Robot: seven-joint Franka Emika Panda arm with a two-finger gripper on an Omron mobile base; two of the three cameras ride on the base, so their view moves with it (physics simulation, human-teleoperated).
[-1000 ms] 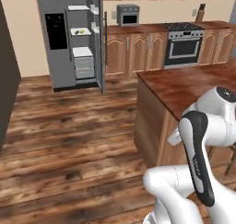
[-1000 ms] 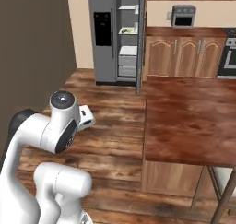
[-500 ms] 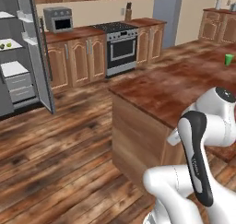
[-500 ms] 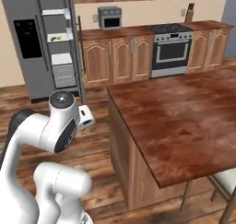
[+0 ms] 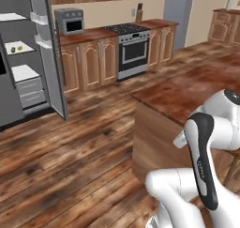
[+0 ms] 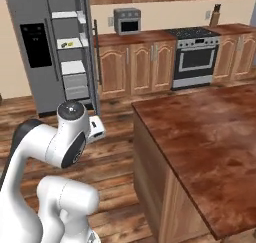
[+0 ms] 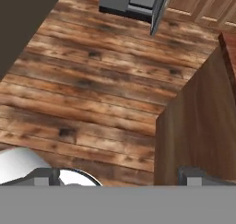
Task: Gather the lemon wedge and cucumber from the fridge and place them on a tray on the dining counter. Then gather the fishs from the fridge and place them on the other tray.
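2 small items sit on a fridge point(image 6: 45, 47) shelf, and we read them as the task's things: a yellow piece, likely the lemon wedge point(image 6: 70, 43), and just beside it a darker green one, likely the cucumber point(image 6: 62, 45) (both too small to tell for sure). In the left base view the same pair shows on the shelf point(image 5: 18, 48) behind the open fridge door point(image 5: 47, 49). We cannot make out any fish on the shelves.

Our hand point(image 7: 120, 177) is released, its 2 fingertips point(image 7: 46, 177) standing wide apart at the bottom of the hand view, with nothing between them. It looks down over the wooden floor point(image 7: 92, 89), with the side wall of the dining worktop point(image 6: 210, 152) to the right and the fridge's lower drawers at the top.

The worktop's brown surface lies well apart from the fridge. A stove point(image 6: 195, 62) stands along the back wall, with a small oven point(image 6: 126, 21) on the cabinets point(image 6: 135, 67) beside it.
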